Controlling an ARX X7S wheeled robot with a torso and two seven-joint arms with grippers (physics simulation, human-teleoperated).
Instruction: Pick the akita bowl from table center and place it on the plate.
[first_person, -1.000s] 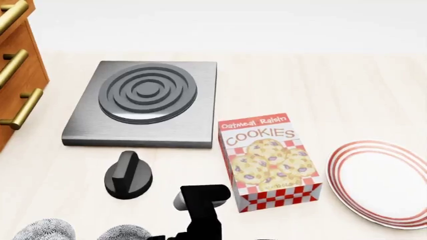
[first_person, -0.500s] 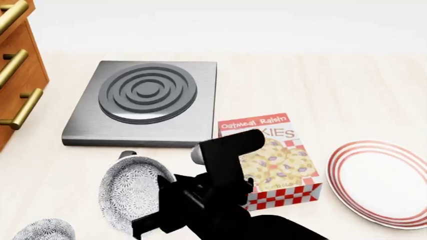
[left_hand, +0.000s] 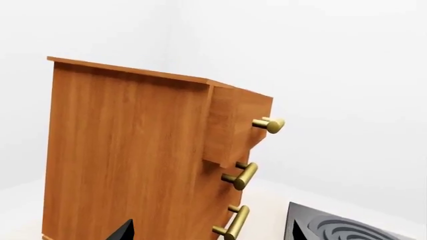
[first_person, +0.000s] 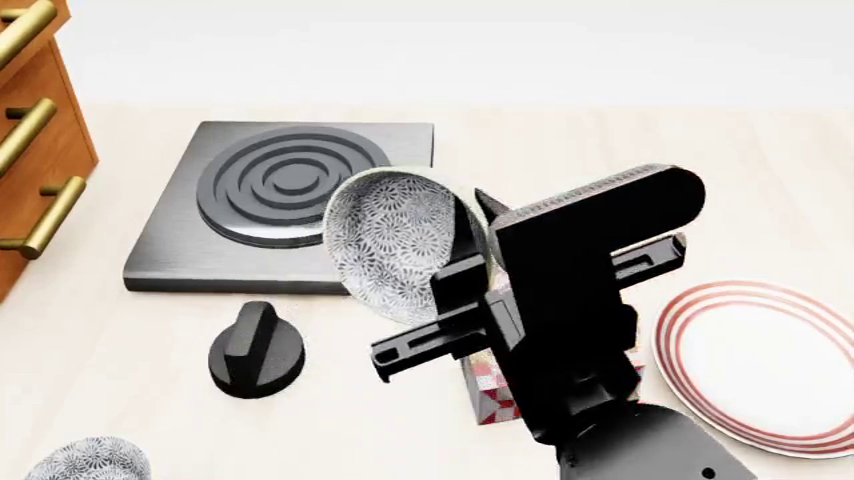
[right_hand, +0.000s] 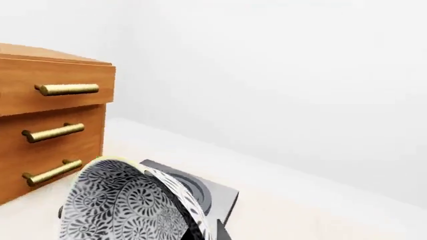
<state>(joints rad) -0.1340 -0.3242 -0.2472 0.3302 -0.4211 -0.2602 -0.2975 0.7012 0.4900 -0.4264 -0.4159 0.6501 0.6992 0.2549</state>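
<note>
Grey-and-white floral-speckled akita bowl (first_person: 394, 245), round and deep, hangs tipped on its side above the pale wooden table (first_person: 667, 180), its rim pinched by the black right gripper (first_person: 470, 255). The red-ringed white plate (first_person: 761, 365) lies well apart.

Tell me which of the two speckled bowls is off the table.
The akita bowl gripped by the right tool, tipped on edge in the air in front of the stove plate. The other bowl sits on the table by the head view's lower-left corner.

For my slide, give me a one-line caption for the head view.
Right gripper carries the tilted akita bowl above the table, the red-ringed plate waiting empty.
</note>
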